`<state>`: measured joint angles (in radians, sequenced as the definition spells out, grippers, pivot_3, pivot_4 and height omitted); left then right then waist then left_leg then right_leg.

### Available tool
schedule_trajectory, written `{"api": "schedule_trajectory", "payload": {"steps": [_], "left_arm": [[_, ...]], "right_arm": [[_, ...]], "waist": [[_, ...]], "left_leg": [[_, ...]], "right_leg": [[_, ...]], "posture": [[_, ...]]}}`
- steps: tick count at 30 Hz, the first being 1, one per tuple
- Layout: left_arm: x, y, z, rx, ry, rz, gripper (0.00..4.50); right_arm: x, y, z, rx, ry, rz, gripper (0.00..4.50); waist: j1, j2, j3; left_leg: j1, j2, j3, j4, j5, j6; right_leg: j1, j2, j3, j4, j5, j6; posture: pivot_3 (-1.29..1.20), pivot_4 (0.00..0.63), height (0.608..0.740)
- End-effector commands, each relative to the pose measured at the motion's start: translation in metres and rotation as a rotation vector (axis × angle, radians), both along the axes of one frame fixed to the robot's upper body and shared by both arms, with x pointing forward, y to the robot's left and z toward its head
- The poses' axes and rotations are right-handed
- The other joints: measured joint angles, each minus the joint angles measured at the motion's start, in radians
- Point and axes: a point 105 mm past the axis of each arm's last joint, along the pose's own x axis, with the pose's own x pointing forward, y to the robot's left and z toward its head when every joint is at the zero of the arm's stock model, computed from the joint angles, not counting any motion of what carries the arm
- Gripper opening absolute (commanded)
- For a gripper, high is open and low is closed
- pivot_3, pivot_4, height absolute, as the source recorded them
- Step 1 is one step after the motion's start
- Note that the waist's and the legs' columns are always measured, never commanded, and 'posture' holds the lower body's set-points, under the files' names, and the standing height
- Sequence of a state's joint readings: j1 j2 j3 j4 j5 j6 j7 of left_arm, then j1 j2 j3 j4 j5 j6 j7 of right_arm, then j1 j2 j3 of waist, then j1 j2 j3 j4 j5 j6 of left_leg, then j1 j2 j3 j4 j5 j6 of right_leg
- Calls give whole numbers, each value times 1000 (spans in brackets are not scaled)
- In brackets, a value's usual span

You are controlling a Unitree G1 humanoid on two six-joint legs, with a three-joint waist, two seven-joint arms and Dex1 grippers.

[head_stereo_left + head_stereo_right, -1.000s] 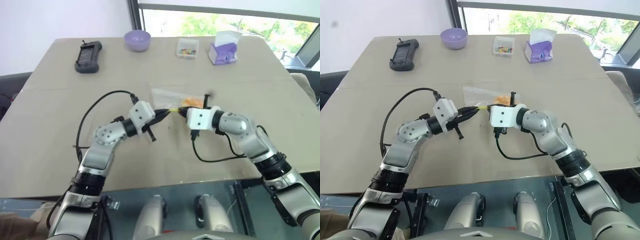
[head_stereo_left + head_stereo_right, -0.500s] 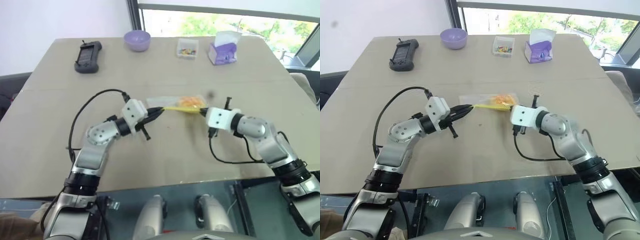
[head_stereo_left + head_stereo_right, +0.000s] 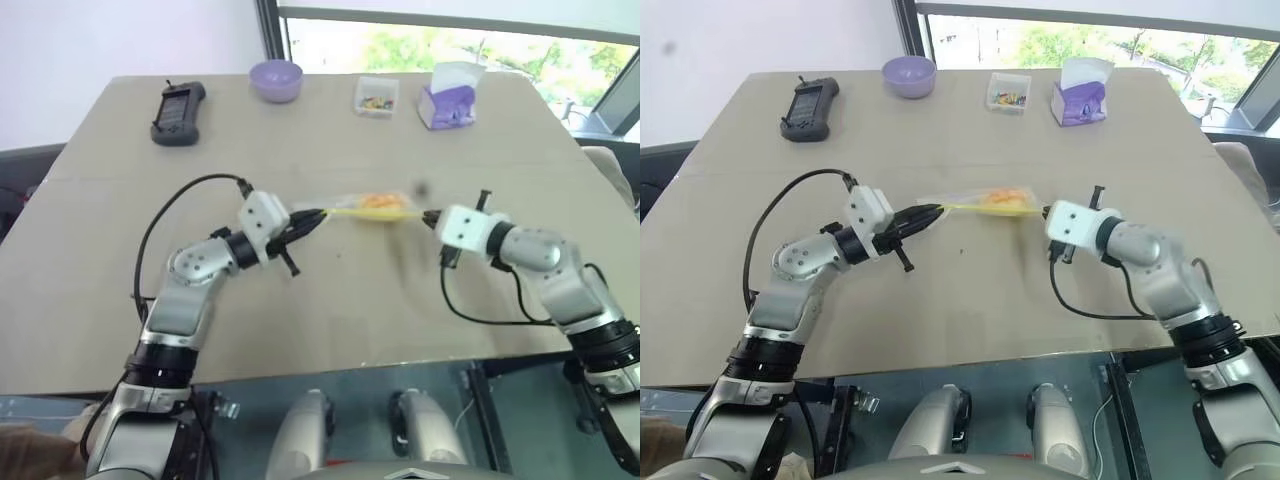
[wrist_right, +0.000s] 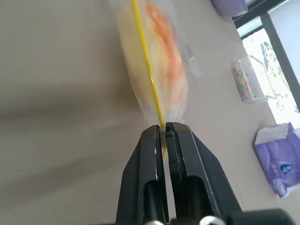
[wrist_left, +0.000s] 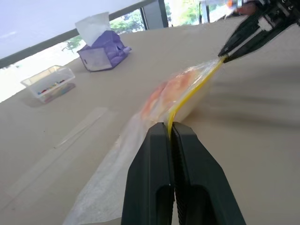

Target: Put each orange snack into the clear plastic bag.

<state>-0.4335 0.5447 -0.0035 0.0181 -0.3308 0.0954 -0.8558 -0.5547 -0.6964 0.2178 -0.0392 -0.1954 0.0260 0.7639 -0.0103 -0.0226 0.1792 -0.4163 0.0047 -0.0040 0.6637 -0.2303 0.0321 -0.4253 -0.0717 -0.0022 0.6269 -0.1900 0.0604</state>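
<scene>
Sealing step, I judge: my left gripper [image 5: 169, 133] and right gripper [image 4: 164, 131] each pinch an end of the yellow seal strip, holding the clear crinkly plastic bag [image 3: 350, 208] taut above the beige table [image 3: 120, 220]. The round orange-yellow snack [image 3: 380, 203] sits inside. Next: confirm closure, lower gently.

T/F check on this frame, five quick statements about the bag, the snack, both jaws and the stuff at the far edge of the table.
1. The round orange snack sits inside the clear plastic bag with the yellow seal strip. True.
2. The left gripper has its jaws open, clear of the bag. False: they are shut on one end of the yellow strip.
3. The right gripper pinches the strip's other end. True.
4. The bag lies flat and slack on the beige table. False: it is stretched between the two grippers.
5. The purple tissue box stands beside the left gripper. False: it stands at the table's far edge, near the small clear box of colourful bits.
</scene>
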Motion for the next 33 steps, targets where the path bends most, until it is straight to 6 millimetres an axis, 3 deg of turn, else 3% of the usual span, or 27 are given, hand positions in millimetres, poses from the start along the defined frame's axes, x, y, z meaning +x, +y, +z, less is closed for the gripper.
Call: {"api": "schedule_trajectory", "payload": {"steps": [1,5,10,13,15,23,24,26,28,33], "left_arm": [[-2,9,41,-103,-18,-28,0],[10,8,50,-141,39,-46,0],[47,4,51,-53,-53,80,0],[55,3,66,-42,-181,123,0],[47,0,61,-17,-214,84,0],[-12,-12,-42,227,-17,-111,0],[-18,-11,-51,245,19,-126,327],[-26,-9,-58,230,77,-143,913],[-29,-6,-57,209,102,-138,1779],[-50,17,-48,109,219,-117,4225]], "right_arm": [[0,-15,57,41,-82,-7,52],[14,-21,76,31,-110,-19,52],[41,-35,69,33,-164,-96,52],[40,-35,68,24,-205,-89,52],[31,-34,56,22,-188,-70,52],[-23,-17,-39,89,85,-68,52],[-27,-16,-46,100,117,-69,11],[-31,-16,-52,145,164,-85,694],[-36,-20,-57,135,198,-87,1417],[-47,-44,-54,205,253,-147,4023]], "waist": [[-1,0,0],[-1,0,0],[1,0,0],[0,-1,0],[-1,-1,0],[-1,0,-1],[0,0,-1],[0,0,-1],[0,0,-1],[-1,0,-1]], "left_leg": [[0,0,0,0,0,0],[1,0,0,0,0,0],[2,-1,0,0,0,0],[0,-2,0,0,0,0],[-1,-2,1,-1,0,0],[-1,-1,5,-12,-1,1],[-1,-1,5,-11,-1,1],[0,-1,5,-10,-1,1],[1,0,5,-8,-1,1],[3,2,3,-4,-1,1]], "right_leg": [[0,0,0,0,0,0],[1,1,0,0,0,0],[3,0,-1,-2,0,0],[2,0,-1,-2,0,0],[-1,-1,0,-1,0,0],[-6,-1,4,-2,0,0],[-6,-1,4,-2,0,0],[-6,-1,5,-1,0,0],[-5,-1,5,-1,0,0],[0,0,3,0,-2,-4]], "posture": [[0,150,740],[0,150,740],[0,150,740],[0,150,740],[0,150,740],[0,150,740],[0,150,740],[0,150,740],[0,150,740],[0,150,740]]}}
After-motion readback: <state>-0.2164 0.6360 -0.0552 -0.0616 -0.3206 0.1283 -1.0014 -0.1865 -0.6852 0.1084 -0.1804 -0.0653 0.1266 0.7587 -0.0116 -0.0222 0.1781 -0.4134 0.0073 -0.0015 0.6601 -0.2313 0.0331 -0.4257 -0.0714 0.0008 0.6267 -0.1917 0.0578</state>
